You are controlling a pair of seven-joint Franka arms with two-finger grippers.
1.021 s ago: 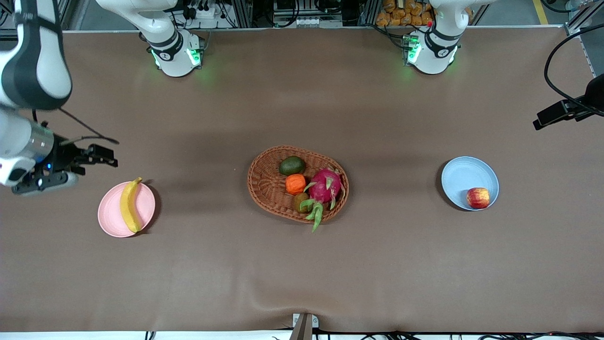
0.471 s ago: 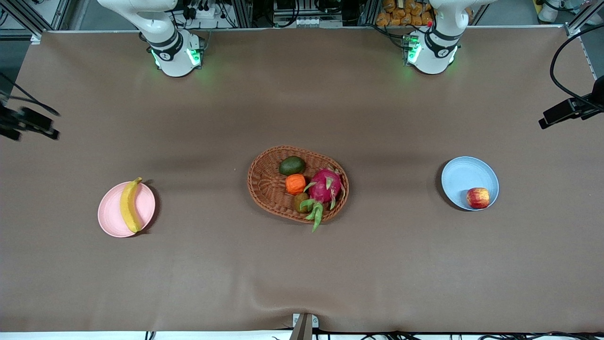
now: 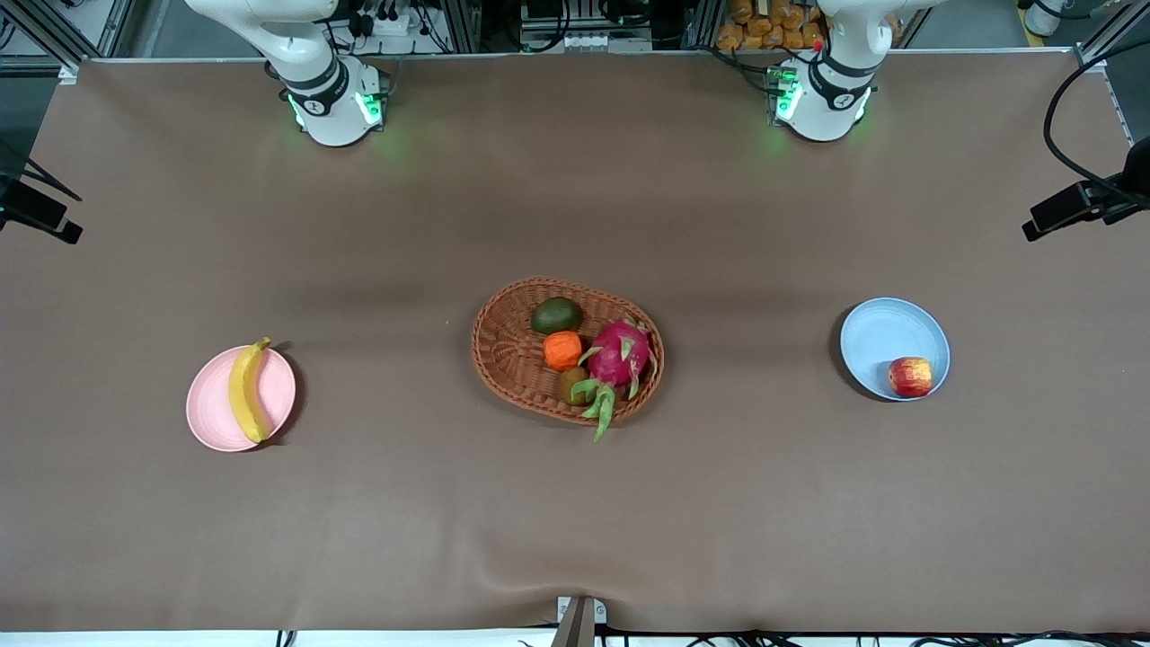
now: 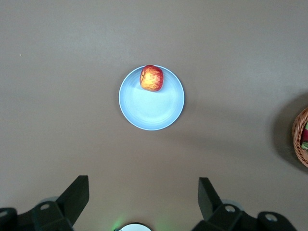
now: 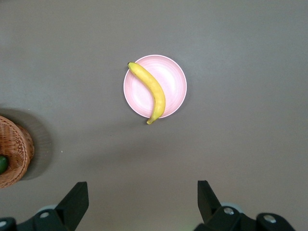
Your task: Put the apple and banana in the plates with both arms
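Note:
The banana (image 3: 241,395) lies across the pale pink plate (image 3: 274,386) toward the right arm's end of the table. The apple (image 3: 910,376) sits in the pale blue plate (image 3: 885,328), at the rim nearer the front camera, toward the left arm's end. My right gripper (image 5: 143,195) is open and empty, high over the table with the banana (image 5: 151,91) and pink plate (image 5: 173,82) in its view. My left gripper (image 4: 143,192) is open and empty, high over the table with the apple (image 4: 151,78) and blue plate (image 4: 154,108) in its view. In the front view only black parts of both hands show at the edges.
An oval wicker basket (image 3: 503,346) stands mid-table between the plates. It holds a pink dragon fruit (image 3: 620,352), an orange fruit (image 3: 562,350), an avocado (image 3: 556,315) and a kiwi (image 3: 572,385). The basket's rim shows in the left wrist view (image 4: 301,137) and the right wrist view (image 5: 14,154).
The right arm has lifted away from beside the pink plate and almost left the front view. The left hand shifted slightly at the edge. Banana and apple have not moved.

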